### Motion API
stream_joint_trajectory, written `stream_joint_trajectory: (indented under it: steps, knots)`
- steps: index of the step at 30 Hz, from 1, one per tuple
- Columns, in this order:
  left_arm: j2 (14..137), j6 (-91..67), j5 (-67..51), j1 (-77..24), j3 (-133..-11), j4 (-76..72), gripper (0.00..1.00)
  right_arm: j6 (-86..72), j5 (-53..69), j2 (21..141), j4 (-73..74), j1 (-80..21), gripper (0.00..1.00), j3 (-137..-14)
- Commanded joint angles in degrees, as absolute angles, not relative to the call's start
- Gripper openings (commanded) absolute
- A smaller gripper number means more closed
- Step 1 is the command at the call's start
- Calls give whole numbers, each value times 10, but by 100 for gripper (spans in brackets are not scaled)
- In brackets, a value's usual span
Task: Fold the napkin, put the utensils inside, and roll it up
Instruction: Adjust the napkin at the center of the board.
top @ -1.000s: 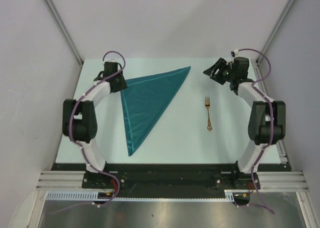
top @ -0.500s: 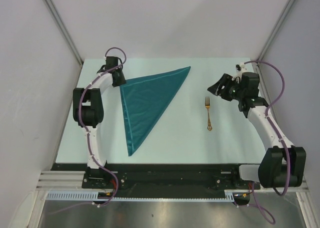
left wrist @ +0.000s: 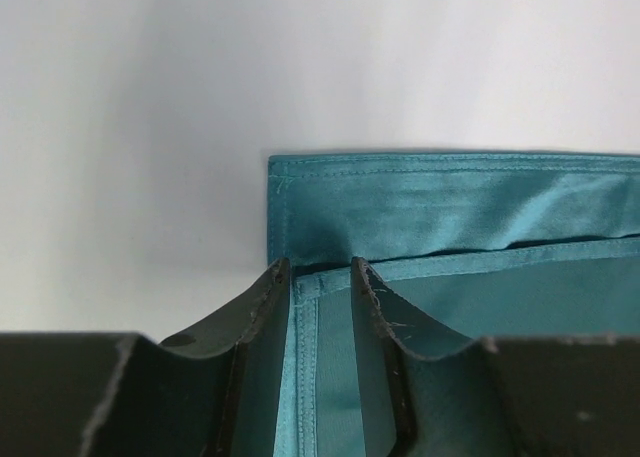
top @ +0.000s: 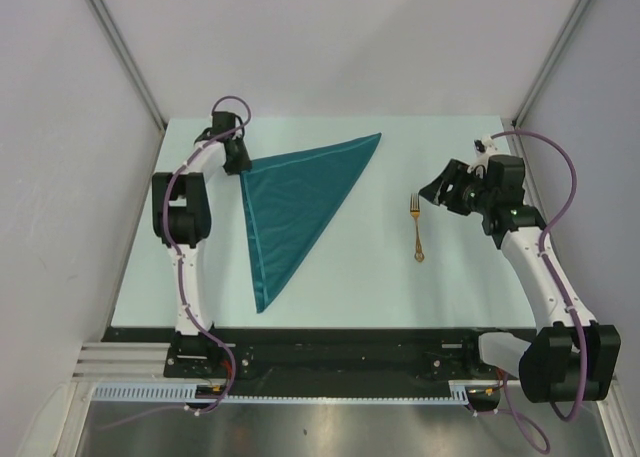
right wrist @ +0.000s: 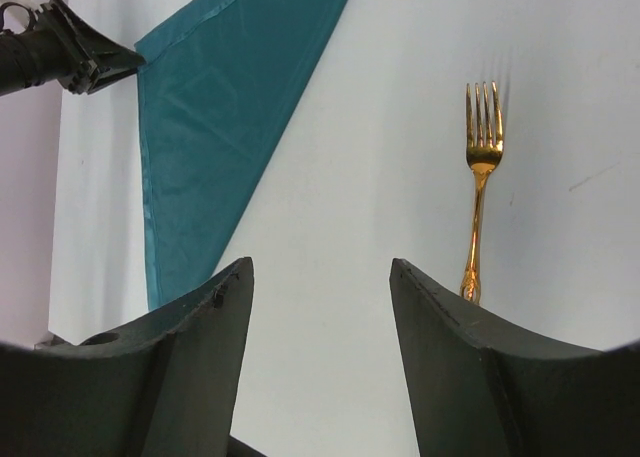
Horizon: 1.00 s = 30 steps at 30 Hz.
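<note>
I am looking down on the pale worktop, which is carrying everything in play. The napkin is lying flat on it, folded into a long teal triangle. One corner is sitting right at my left hand, one is reaching away to that hand's right, and the sharp tip is pointing back toward the arm bases.

Through the left wrist camera I am seeing two layers of cloth. The upper hem is sitting a little short of the lower one, and the squared corner is lying just ahead of the fingertips. The left hand is standing partly spread, with a narrow gap between its dark fingers. The fingers are straddling the side hem, and the cloth is showing flat in the gap rather than bunched up. I cannot tell whether the tips are pressing on the fabric.

My right hand is hanging above bare worktop, well apart from the napkin. Its fingers are spread wide and are carrying nothing.

The gold fork is lying ahead of this hand and off to its right side, clear of the cloth. Its tines are pointing away from the hand. The end of its handle is slipping out of sight behind the right finger in the wrist view.
</note>
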State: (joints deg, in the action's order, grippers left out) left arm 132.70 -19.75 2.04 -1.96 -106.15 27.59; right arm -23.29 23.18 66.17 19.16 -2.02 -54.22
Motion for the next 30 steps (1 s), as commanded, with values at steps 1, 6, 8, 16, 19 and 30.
stream_joint_trajectory:
  steps: [1, 6, 8, 16, 19, 30]
  knots:
    - [1331, -188, 4, -16, -1089, 292, 35, -226, 227, 642, 198, -18, 62, -537]
    - [1339, -195, -20, -14, -1091, 296, 33, -229, 231, 646, 192, -18, 62, -533]
    - [1345, -195, -20, -14, -1098, 304, 32, -229, 231, 647, 192, -18, 62, -533]
    - [1344, -199, -8, -14, -1093, 318, 41, -229, 232, 642, 194, -19, 62, -529]
    - [1344, -199, -3, -14, -1091, 323, 43, -229, 232, 638, 194, -19, 62, -528]
    - [1339, -161, 69, -31, -1095, 359, 43, -241, 245, 629, 185, -18, 62, -524]
